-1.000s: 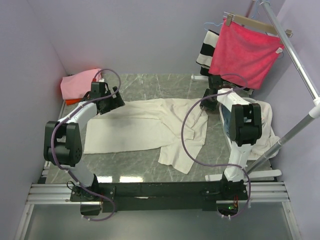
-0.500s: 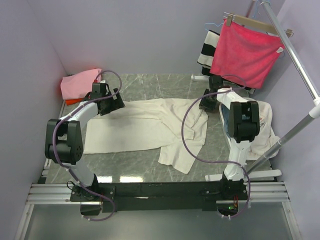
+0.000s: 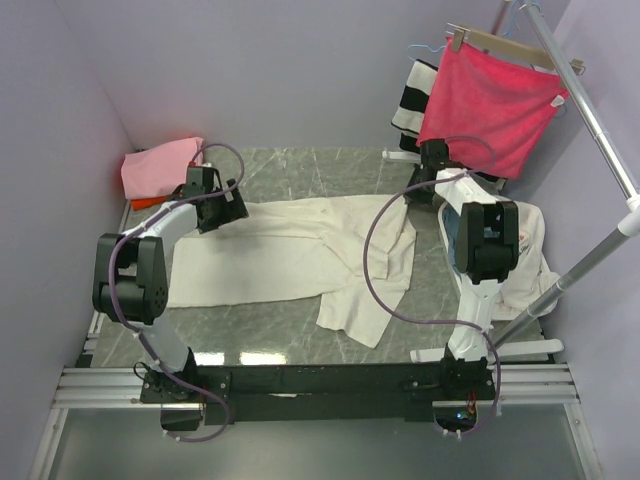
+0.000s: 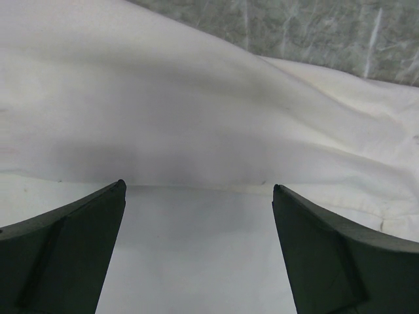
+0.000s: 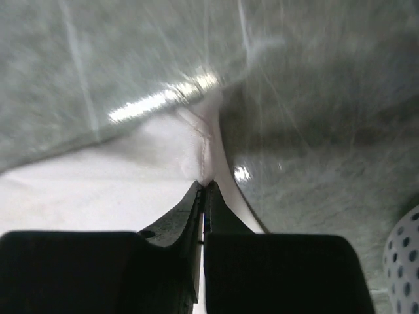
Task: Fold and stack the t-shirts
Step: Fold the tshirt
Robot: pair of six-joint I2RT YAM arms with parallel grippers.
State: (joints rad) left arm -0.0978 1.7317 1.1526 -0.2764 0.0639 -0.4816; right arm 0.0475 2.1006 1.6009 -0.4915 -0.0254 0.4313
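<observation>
The cream tee point(image 3: 290, 250) lies spread in the middle of the table point(image 3: 300, 165), its long axis running across from left to right, with a sleeve and one corner trailing toward the near edge. Both arms reach to its far edge, one at each end. The right gripper point(image 5: 204, 186) is pinched tight, and a seamed edge of the cream tee runs in between its fingers, so it looks to have that far right corner in hand. The left gripper point(image 4: 198, 186) stands wide apart at the far left end. The cloth sits straight ahead of it and below, filling the gap between its fingers, but nothing is caught there yet. So the left side is the one lacking a hold. To my eye it needs only to drop and close where it is, and then the far edge can be drawn toward the near edge along the whole length. The pink tee point(image 3: 160, 165) and red tee point(image 3: 143, 203) sit folded in the far left corner, just beyond the left arm
</observation>
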